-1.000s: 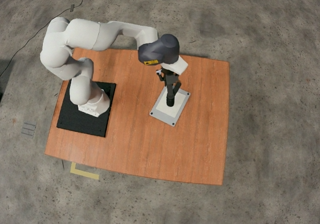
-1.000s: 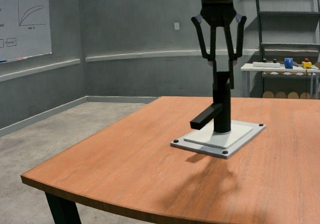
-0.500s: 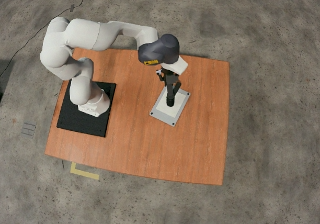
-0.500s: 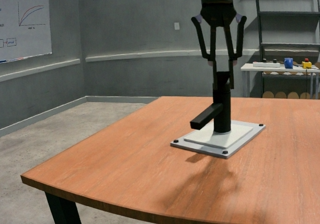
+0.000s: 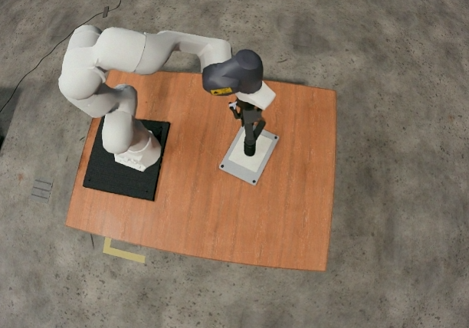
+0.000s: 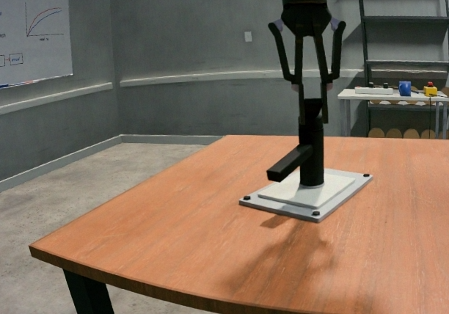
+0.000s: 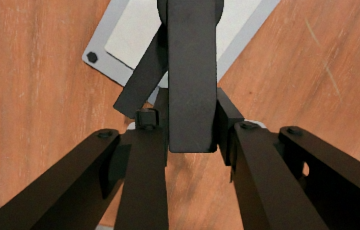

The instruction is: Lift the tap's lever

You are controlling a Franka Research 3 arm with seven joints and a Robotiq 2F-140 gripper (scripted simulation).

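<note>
A black tap (image 5: 249,149) (image 6: 311,160) stands on a grey base plate (image 5: 234,168) (image 6: 280,205) (image 7: 100,53) on the wooden table (image 5: 214,221) (image 6: 176,218). Its spout (image 6: 287,167) (image 7: 143,82) sticks out to the left in the side view. The tap's lever (image 6: 312,105) (image 7: 192,70) sticks out from the top of the tap's body, tilted only partly up. My gripper (image 5: 249,126) (image 6: 312,117) (image 7: 190,104) points down from above and is shut on the lever, one finger on each side of it.
My arm's base stands on a black mat (image 5: 115,182) at the table's left side. Far behind the table are a whiteboard (image 6: 33,31), a shelf rack (image 6: 403,18) and a small white side table (image 6: 385,95) with a blue mug (image 6: 404,88).
</note>
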